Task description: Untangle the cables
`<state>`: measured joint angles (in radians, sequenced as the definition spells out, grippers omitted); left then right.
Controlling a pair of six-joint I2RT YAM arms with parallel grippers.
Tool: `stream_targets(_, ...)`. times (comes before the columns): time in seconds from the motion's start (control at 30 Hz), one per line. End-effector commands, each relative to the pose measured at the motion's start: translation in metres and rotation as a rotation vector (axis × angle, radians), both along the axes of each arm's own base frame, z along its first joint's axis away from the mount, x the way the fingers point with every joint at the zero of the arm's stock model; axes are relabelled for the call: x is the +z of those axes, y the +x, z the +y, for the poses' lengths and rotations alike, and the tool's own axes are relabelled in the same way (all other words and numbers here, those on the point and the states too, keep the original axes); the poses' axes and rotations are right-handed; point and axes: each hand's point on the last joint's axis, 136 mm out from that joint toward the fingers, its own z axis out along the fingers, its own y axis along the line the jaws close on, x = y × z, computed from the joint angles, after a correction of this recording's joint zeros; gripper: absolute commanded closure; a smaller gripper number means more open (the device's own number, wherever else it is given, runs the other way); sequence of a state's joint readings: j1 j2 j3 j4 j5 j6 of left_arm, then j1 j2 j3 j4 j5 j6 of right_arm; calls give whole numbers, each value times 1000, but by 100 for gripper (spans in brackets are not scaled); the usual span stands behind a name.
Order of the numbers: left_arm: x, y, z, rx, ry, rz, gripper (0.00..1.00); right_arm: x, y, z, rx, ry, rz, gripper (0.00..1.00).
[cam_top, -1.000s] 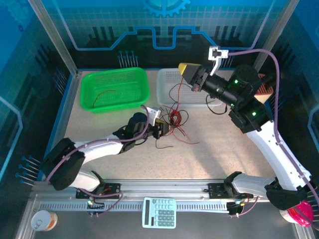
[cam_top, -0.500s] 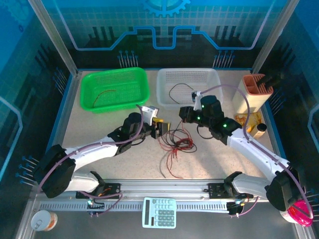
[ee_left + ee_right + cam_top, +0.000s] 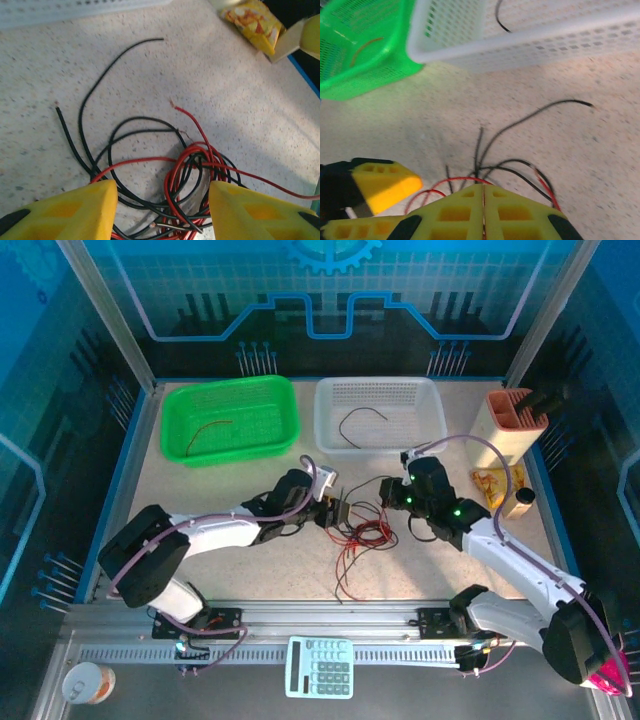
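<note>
The cables (image 3: 364,533) lie as a loose red and black tangle on the table between my two arms. In the left wrist view the cables (image 3: 192,170) sit between my left gripper's (image 3: 162,210) wide-apart yellow fingers (image 3: 75,210), which touch nothing. From above, the left gripper (image 3: 336,512) is at the tangle's left edge. My right gripper (image 3: 386,496) is well above the table at the tangle's upper right. Its jaws are pressed together in the right wrist view (image 3: 483,210), with a thin red line in the seam and a red cable (image 3: 455,180) curving out beside the tips.
Behind the tangle stand a green basket (image 3: 175,405) holding one red wire (image 3: 212,427) and a white basket (image 3: 432,410) holding one black wire (image 3: 360,420). A beige holder (image 3: 512,425) and a snack packet (image 3: 492,483) are at the right. A calculator (image 3: 320,667) lies on the front rail.
The right arm came down from above the white basket to above the table beside the tangle. The left gripper opened wider and moved right. The cables were lowered and lie in a loose tangle.
</note>
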<state>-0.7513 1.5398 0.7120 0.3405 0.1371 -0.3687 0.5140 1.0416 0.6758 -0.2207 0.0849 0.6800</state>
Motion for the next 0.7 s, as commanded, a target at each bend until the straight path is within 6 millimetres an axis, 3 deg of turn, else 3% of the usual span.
stream_targets(0.0,3,1,-9,-20,-5,9,47,-27,-7,-17,-58,-42,68,100)
stream_targets(0.17,7,5,-15,-35,3,7,47,-32,1,-1,8,-62,118,100)
stream_targets(0.37,13,7,-15,-30,4,1,47,-67,-16,-5,42,-163,222,99)
stream_targets(0.53,21,15,-3,22,-18,-15,47,-95,-38,-13,46,-211,292,59)
stream_targets(0.67,33,23,8,64,-42,-35,47,-107,-47,-11,61,-236,325,42)
